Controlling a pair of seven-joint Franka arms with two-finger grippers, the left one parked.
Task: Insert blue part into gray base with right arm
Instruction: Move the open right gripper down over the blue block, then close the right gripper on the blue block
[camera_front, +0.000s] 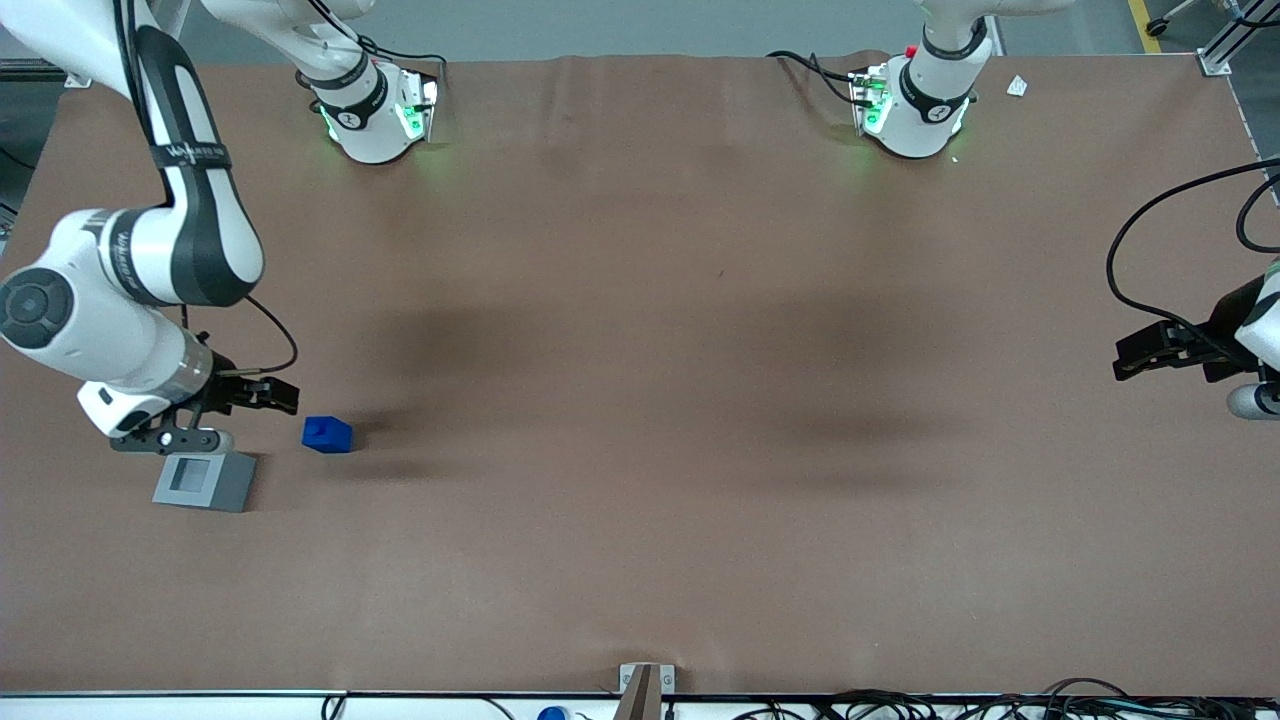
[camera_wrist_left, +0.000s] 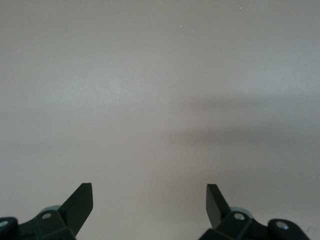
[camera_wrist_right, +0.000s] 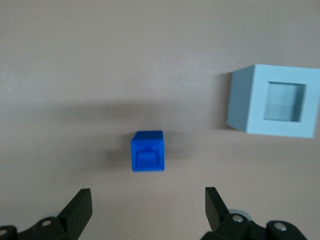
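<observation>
So over at the working arm's end of the table, the right arm is bent down with its gripper hanging well above the brown surface. The claw is spread wide with nothing in it; in the wrist view its gripper shows both fingers standing well apart with only bare tabletop between them.

The gray base sits flat on the table, nearer the front camera than the gripper and pretty much tucked under the arm's wrist. Its square recess faces up and has nothing in it, which the wrist camera shows nicely on the gray base.

Next along, the blue part sits on the table just beside the base, a small gap between them, not touching. It's upright with its little nub on top. From the wrist camera the blue part is lined up roughly between the two fingers but a bit ahead of the tips, so no contact with the claw.
</observation>
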